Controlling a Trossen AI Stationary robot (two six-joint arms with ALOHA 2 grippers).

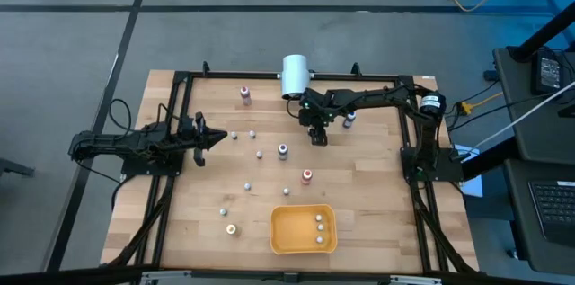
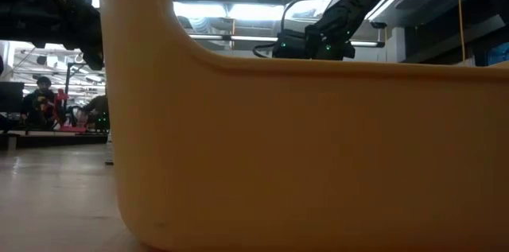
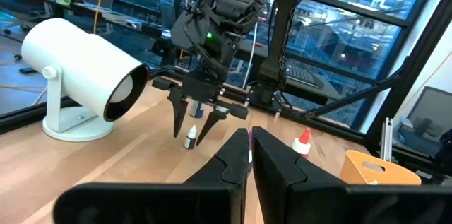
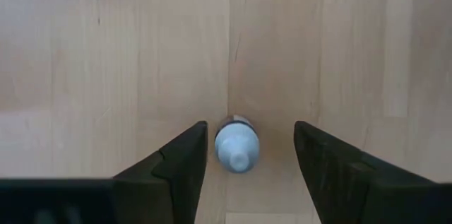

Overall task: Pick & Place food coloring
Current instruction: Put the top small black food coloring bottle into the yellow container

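White cylinder [image 3: 83, 83], right gripper [image 3: 200, 128] (jaws apart) over tiny bottle [image 3: 190, 136]

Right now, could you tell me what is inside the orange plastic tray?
Three tiny pale-topped bottles lie along the right side of the orange plastic tray. In the low view its wall hides everything inside.

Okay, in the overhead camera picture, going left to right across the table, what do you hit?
Left gripper, shut → pink-topped bottle → big white cylinder → right gripper, open → dark-topped bottle. The orange tray overlaps several, so it is left out.
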